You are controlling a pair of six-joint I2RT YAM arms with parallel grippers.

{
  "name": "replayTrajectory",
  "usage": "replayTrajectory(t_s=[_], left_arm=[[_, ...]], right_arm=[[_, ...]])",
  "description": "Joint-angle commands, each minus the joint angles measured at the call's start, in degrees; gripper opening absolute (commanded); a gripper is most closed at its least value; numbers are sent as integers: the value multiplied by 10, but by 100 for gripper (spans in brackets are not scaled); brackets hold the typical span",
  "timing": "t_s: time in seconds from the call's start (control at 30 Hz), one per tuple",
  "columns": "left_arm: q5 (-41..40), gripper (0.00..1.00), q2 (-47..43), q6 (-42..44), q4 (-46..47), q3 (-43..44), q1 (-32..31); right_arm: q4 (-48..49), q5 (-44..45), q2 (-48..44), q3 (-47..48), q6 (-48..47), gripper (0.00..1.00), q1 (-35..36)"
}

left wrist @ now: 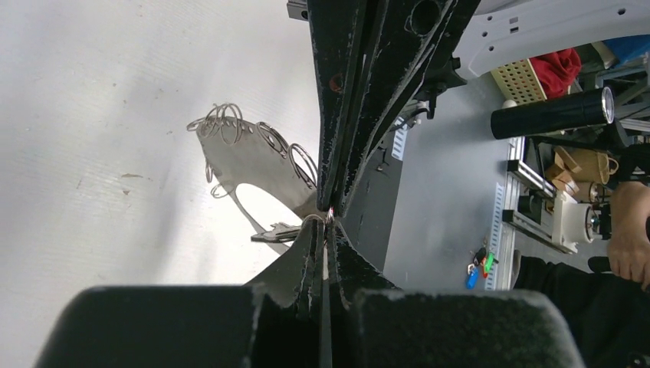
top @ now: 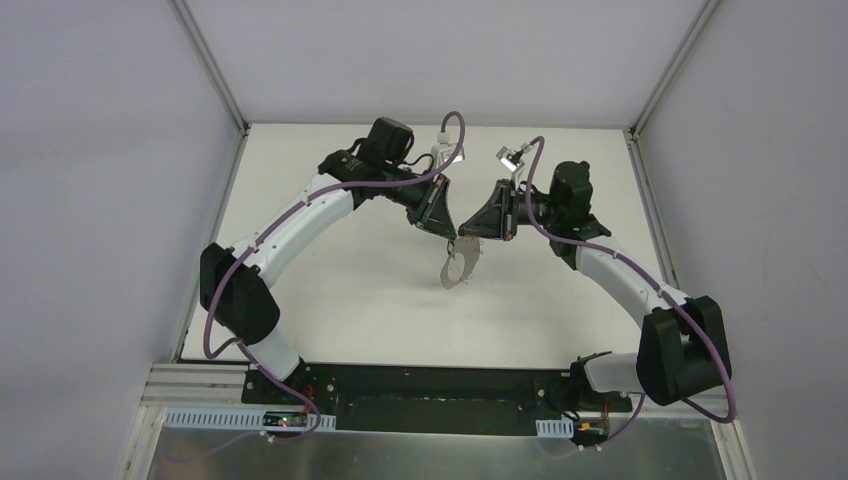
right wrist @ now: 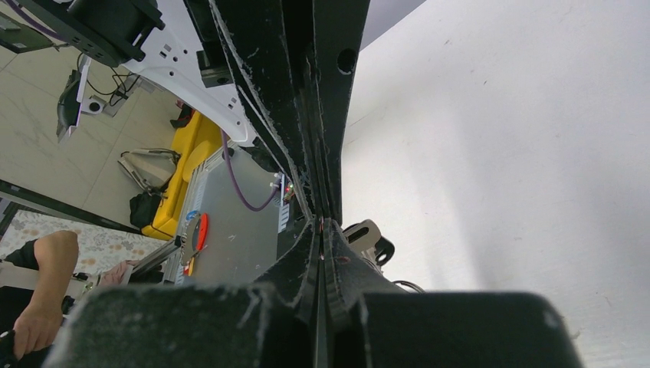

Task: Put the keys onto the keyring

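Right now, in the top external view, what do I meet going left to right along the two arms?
Left arm's bulky black elbow housing → left pincer → right pincer → right arm's bulky black elbow housing.

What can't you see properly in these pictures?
- Key: perhaps the dark sliver in the left wrist view; too small to be sure.
- What holds the keyring: left wrist view, shut left gripper and right gripper tips cover the wire.
- Keyring, right wrist view: hidden behind the fingers.
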Motion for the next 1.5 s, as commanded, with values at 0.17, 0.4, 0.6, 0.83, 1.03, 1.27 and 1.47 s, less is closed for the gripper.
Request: replayTrajectory(t_s=[0.17,0.4,0.6,0.83,1.03,1.27,1.47], left_arm=[[-57,0,-14,14,-66,48,8],[-39,0,-18,16,-57,47,7],[-25,0,-14,26,-61,48,6],[-32,0,1,82,-137,71,-11],[-29,0,15,74,-163,89,-16],[0,0,35,60,-184,102,-28],[9,0,43,52,-182,104,-34]], right_arm=[[29,-27,-12,-3,-19,0,2],[25,-28,-8,-4,-24,0,4],[15,-28,-10,-1,-31,8,5],[-24,-17,-17,10,-58,30,5],[-31,-16,-16,11,-65,34,11],[-36,-17,-19,13,-69,36,20],[-35,-26,-22,13,-69,34,30]])
